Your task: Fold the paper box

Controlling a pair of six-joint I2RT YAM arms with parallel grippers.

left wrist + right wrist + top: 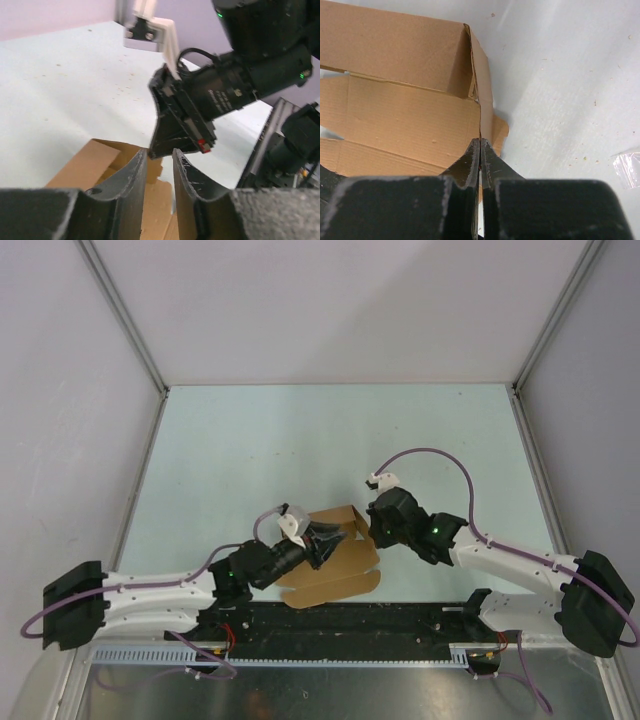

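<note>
Holding left jaws slightly apart over the paper box (340, 575), half folded at the middle of the near edge of the bench (300, 430). Clamping right jaws together on its upright flap. Only from the right wrist: clear plastic scrap (627, 169). Small print on right arm (235, 92), unreadable.

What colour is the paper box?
The paper box is plain brown. The right wrist view shows it best.

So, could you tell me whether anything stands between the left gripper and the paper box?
Nothing visible does. The left gripper, jaws slightly apart, hangs close over the paper box. The right gripper, shut on a raised flap, is ahead of it, not in between.
</note>
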